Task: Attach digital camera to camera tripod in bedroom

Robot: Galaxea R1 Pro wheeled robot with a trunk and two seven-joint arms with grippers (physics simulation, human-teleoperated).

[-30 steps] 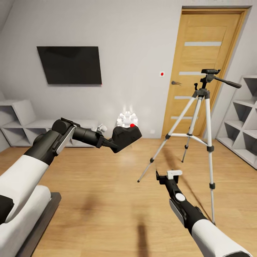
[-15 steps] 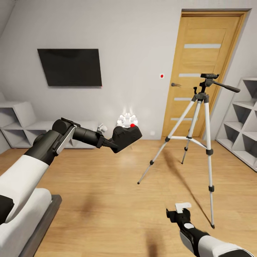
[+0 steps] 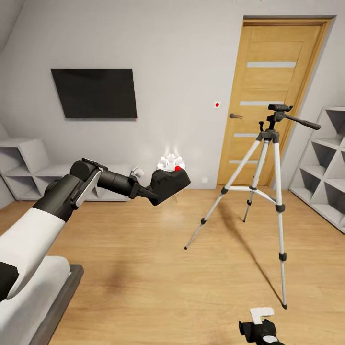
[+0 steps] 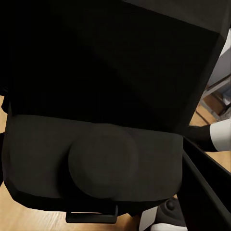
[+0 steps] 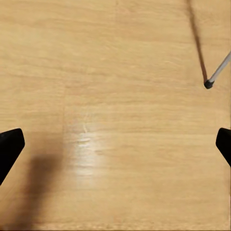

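My left gripper (image 3: 152,193) is shut on the black digital camera (image 3: 168,184), held out mid-air with its red button on top. In the left wrist view the camera body (image 4: 96,163) sits very close, its round lens facing the view. The camera tripod (image 3: 268,191) stands on the plank floor to the right, in front of the wooden door (image 3: 275,96), its dark head and pan handle (image 3: 292,117) well right of and above the camera. My right gripper (image 3: 258,326) hangs low at the bottom edge, open; its two fingertips (image 5: 9,147) stand wide apart over bare floor, near one tripod foot (image 5: 208,84).
A black TV (image 3: 95,93) hangs on the back wall. Grey cube shelving stands at the left (image 3: 21,167) and at the right (image 3: 328,163). A small white flower-shaped lamp (image 3: 171,162) glows behind the camera. The grey bed frame (image 3: 60,302) lies at lower left.
My right arm has dropped and pulled back toward the bottom edge. The head view has tilted a little, so the room sits lower. The left arm and camera have stayed put.
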